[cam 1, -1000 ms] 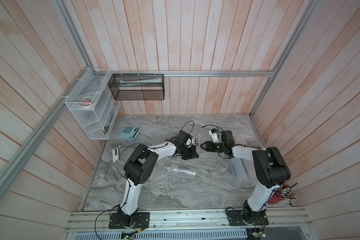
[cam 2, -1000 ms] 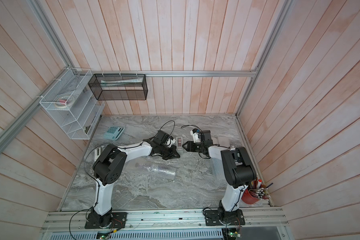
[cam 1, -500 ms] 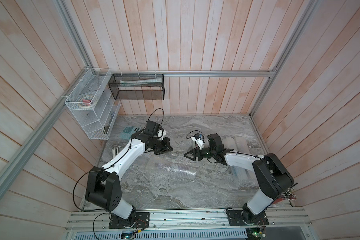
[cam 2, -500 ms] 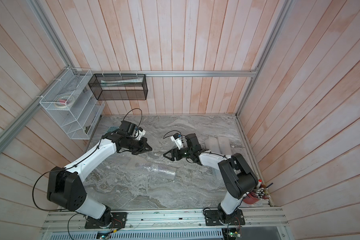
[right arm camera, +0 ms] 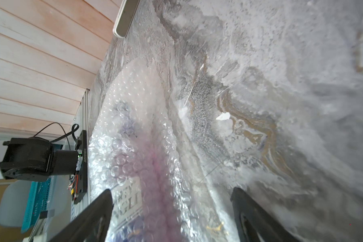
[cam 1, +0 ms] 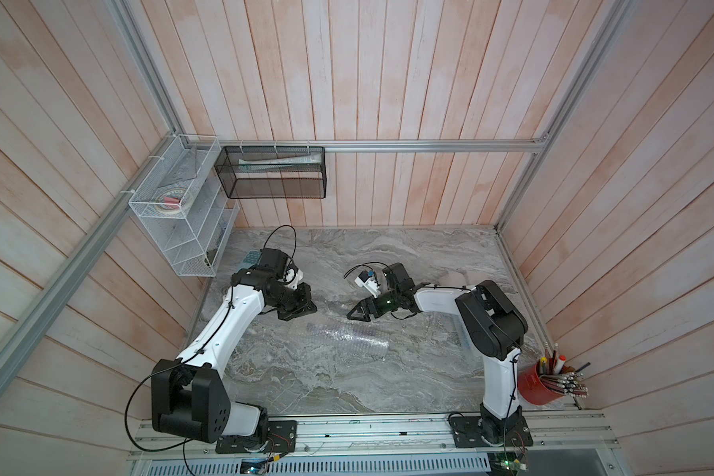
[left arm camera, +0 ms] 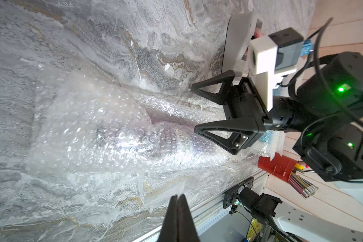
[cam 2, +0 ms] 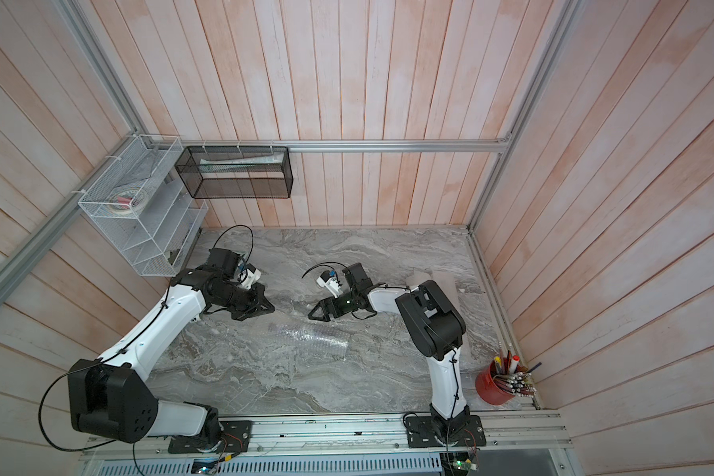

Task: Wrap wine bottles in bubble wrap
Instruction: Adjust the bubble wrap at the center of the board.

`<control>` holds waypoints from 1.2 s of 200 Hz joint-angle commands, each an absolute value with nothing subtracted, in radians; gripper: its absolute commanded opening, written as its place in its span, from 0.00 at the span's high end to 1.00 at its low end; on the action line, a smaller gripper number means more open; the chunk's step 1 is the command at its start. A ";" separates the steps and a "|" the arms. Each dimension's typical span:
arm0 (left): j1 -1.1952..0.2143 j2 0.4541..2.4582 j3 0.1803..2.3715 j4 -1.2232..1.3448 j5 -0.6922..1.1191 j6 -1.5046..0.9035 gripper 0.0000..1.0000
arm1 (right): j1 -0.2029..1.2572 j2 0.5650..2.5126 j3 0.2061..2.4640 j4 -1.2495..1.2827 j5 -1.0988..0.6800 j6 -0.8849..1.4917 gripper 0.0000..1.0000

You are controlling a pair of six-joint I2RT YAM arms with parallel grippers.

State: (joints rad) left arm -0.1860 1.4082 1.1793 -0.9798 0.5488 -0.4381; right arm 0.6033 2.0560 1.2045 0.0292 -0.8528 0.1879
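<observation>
Moved: left gripper swung aside; right gripper moved across to the bubble wrap.
Top views: bubble wrap lies rolled on the table.
Left wrist: left jaws pressed together, empty.
Right wrist: jaws wide, wrapped wine bottle between them.

Both top views look steeply down from high above the front rail, taking in the whole marble table. The left wrist camera looks low across the bubble wrap at the right gripper; the right wrist camera hovers close over that same wrap, facing the left arm's base.
</observation>
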 commanded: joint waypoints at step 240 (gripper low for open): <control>-0.158 1.378 1.120 -1.010 0.598 -0.382 1.00 | 0.790 2.008 1.284 -0.275 -0.708 -0.202 0.55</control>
